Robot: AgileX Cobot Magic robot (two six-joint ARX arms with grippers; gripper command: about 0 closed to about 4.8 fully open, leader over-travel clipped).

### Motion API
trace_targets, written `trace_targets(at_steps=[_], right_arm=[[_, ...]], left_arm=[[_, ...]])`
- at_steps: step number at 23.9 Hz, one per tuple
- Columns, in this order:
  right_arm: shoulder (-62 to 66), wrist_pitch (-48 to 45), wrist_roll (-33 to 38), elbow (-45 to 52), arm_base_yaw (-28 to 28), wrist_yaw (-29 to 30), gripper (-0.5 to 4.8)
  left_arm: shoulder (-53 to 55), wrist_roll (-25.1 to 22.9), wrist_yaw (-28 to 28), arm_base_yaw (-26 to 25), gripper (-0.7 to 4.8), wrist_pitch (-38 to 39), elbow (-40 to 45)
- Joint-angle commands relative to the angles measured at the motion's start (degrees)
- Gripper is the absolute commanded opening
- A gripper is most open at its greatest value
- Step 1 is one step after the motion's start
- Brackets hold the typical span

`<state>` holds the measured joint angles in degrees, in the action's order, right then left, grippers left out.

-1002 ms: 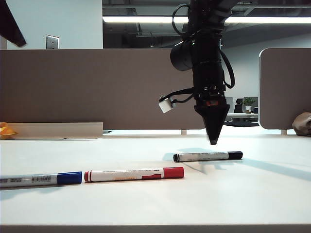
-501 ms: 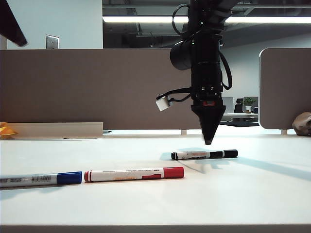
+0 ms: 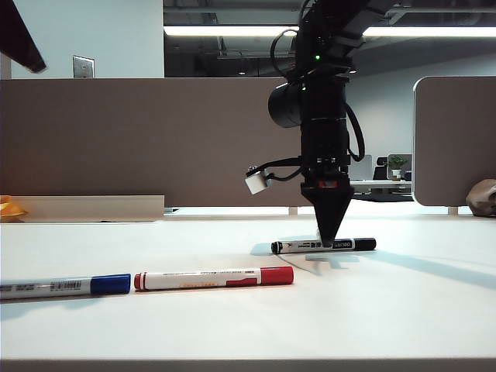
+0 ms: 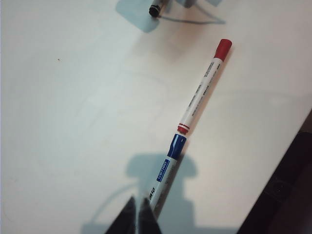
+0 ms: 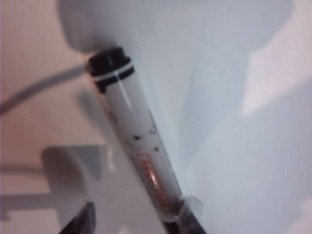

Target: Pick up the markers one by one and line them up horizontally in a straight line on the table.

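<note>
Three markers lie on the white table point(image 3: 387, 318). The blue marker point(image 3: 66, 287) and the red marker point(image 3: 213, 277) lie end to end near the front left. The black marker point(image 3: 324, 246) lies farther back, to the right. My right gripper point(image 3: 328, 239) points straight down with its tips at the black marker's barrel. In the right wrist view the right gripper point(image 5: 136, 222) is open, with the black marker point(image 5: 131, 131) between the fingers, close against one of them. My left gripper point(image 4: 137, 214) is shut and empty, hovering by the blue marker point(image 4: 168, 165), beyond which lies the red marker point(image 4: 202, 92).
Grey-brown divider panels point(image 3: 116, 139) stand along the back of the table, with another panel point(image 3: 453, 139) at the right. A yellow object point(image 3: 9, 208) sits at the far left and a brownish object point(image 3: 484, 198) at the far right edge.
My right gripper has come down and slightly left until its tips reach the black marker. The black marker has shifted a little to the left. The blue and red markers have not moved.
</note>
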<state>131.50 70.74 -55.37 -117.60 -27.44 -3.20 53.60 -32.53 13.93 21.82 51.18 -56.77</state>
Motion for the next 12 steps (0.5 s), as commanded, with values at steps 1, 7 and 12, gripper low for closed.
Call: trace_targets(at_steps=[1,7,12], right_arm=[[0.3,-1.1,-0.2,-0.2,0.2,0.5,2.20],[0.5,-1.6,-0.2,-0.1,0.6,0.5,2.20],[0.7,-1.4,-0.2,-0.1,0.7,0.5,2.05]], left_arm=[[-0.2,0.0,0.3,0.0,0.16,-0.8,0.0],[-0.2,0.0,0.3,0.0,0.16,-1.9,0.0],[-0.2,0.0,0.3,0.0,0.16,-1.9,0.0]])
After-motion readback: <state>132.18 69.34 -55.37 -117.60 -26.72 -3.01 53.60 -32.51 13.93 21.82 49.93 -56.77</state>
